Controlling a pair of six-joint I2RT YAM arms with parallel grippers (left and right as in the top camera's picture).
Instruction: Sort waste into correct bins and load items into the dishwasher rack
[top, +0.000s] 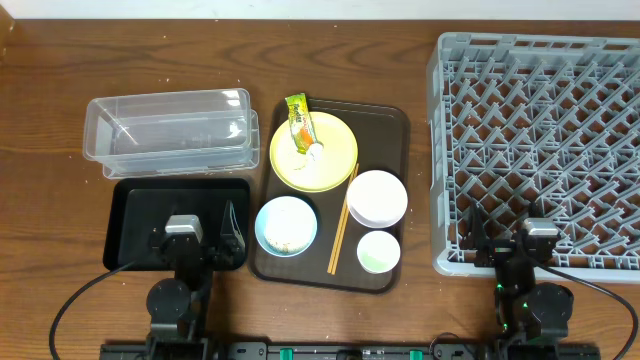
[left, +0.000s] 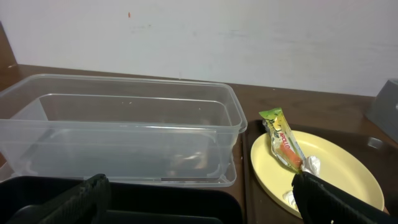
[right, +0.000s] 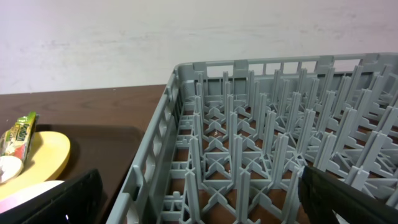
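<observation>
The counter (top: 60, 60) is taken up at the right by the grey dishwasher rack (top: 540, 140), in which nothing is loaded. A dark brown serving tray (top: 385, 125) is set at the middle. To its left, the clear tub (top: 170, 130) is placed behind the black tray (top: 135, 215). The left pincer (left: 199, 183) is held spread wide over the black tray, and the right pincer (right: 200, 177) is likewise parted at the rack's near edge. On the serving tray are found the yellow plate (top: 335, 155), the white bowl (top: 377, 197), the light blue bowl (top: 286, 224), the pale cup (top: 379, 251) and the chopsticks (top: 342, 222), which are laid between the bowls. The snack wrapper (top: 298, 122) and the white scrap (top: 314, 152) are seen on the plate.
</observation>
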